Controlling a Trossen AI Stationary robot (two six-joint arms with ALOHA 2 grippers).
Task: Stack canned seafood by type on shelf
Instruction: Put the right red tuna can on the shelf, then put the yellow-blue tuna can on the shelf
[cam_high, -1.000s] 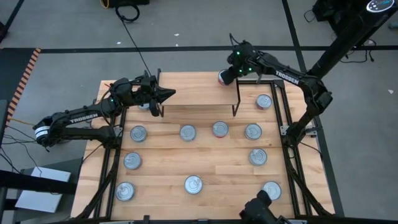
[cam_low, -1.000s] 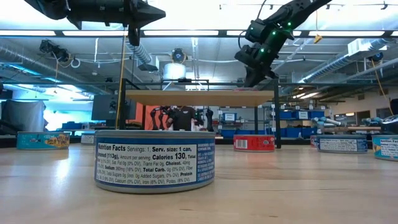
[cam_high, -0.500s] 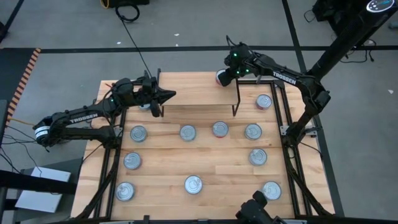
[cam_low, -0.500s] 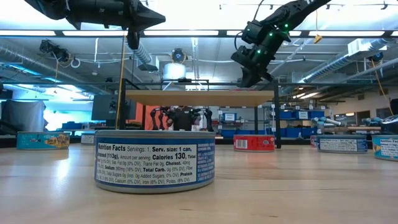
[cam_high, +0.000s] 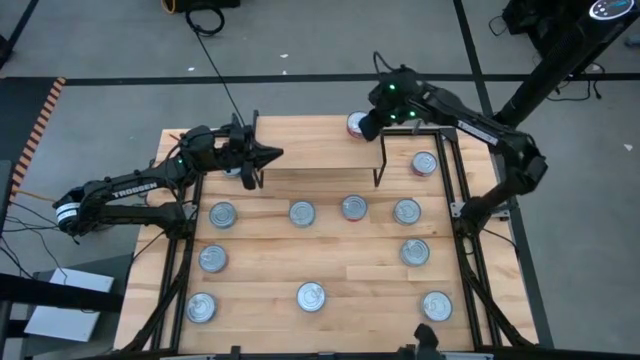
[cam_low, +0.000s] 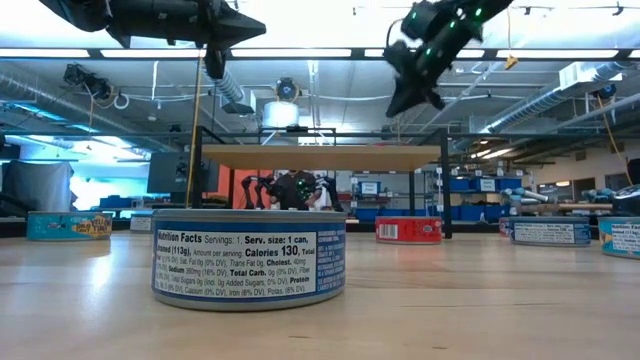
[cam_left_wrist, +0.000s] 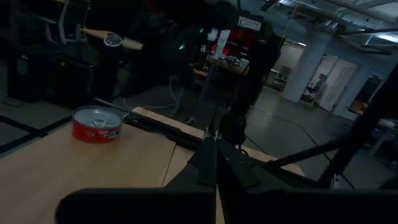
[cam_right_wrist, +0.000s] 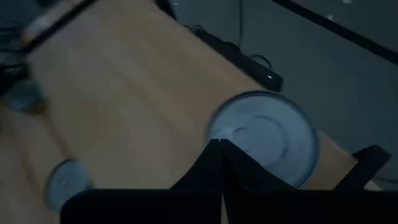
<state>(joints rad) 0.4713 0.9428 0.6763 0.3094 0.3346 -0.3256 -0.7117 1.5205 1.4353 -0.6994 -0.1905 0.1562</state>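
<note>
- Two pincers hang above the shelf (cam_high: 315, 147), both clenched on nothing.
- Left gripper (cam_high: 275, 152) hovers over the shelf's left end, fingers pressed together; a partly hidden can (cam_high: 233, 170) lies just behind and below it on the table.
- Ten other loose cans (cam_high: 303, 213) sit on the tabletop (cam_high: 260, 255), well apart from either pincer.
- Right gripper (cam_high: 366, 128), fingers shut, hangs just above the red-labelled tin (cam_high: 354, 122) standing at the shelf's far right corner.
- Risk, as I judge it: that tin stands near the board's edge, so a closed pincer dipping or swinging sideways could nudge it off.
</note>
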